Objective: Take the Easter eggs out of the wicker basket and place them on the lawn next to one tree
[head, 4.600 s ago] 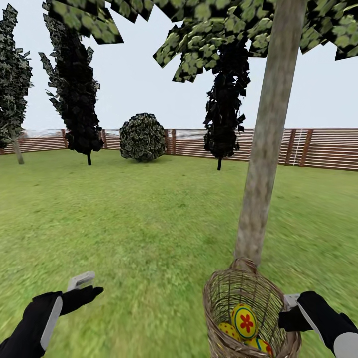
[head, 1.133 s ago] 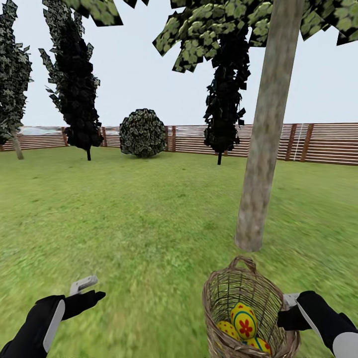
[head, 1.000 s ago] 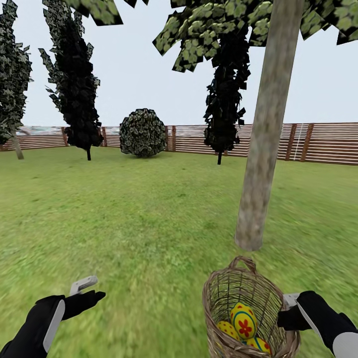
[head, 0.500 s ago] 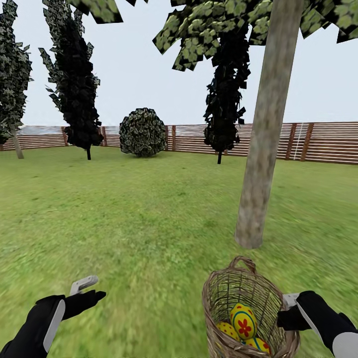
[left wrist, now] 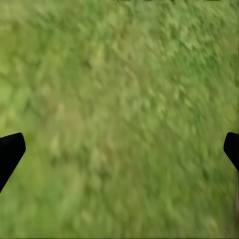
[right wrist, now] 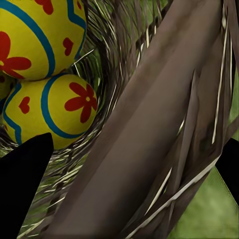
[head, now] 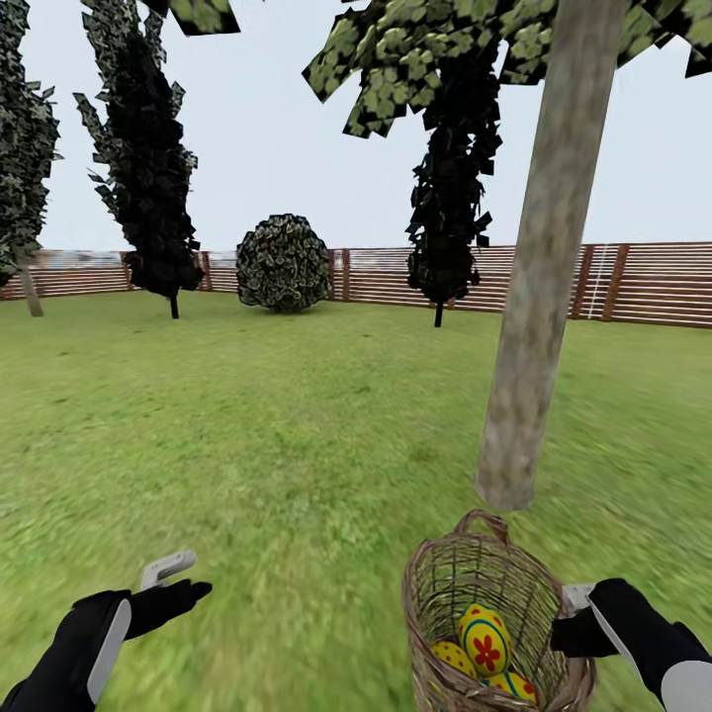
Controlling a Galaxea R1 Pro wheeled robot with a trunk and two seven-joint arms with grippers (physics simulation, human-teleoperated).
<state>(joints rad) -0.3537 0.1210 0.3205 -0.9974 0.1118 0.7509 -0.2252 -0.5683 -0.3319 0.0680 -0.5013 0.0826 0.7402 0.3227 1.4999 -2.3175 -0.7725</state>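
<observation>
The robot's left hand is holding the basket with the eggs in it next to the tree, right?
Not quite. The right gripper holds the wicker basket, as the head view shows. The left gripper is open over the lawn. The Easter eggs are inside, near the tree.

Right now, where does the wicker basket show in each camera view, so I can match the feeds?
Head view: the wicker basket sits low and right of centre, just short of the tree, with the right gripper at its rim.
Right wrist view: its woven rim runs slantwise, close up, between the gripper's fingers.
Left wrist view: no basket, just the lawn.
Shared landmark: the Easter eggs inside the basket, also in the right wrist view.
</observation>
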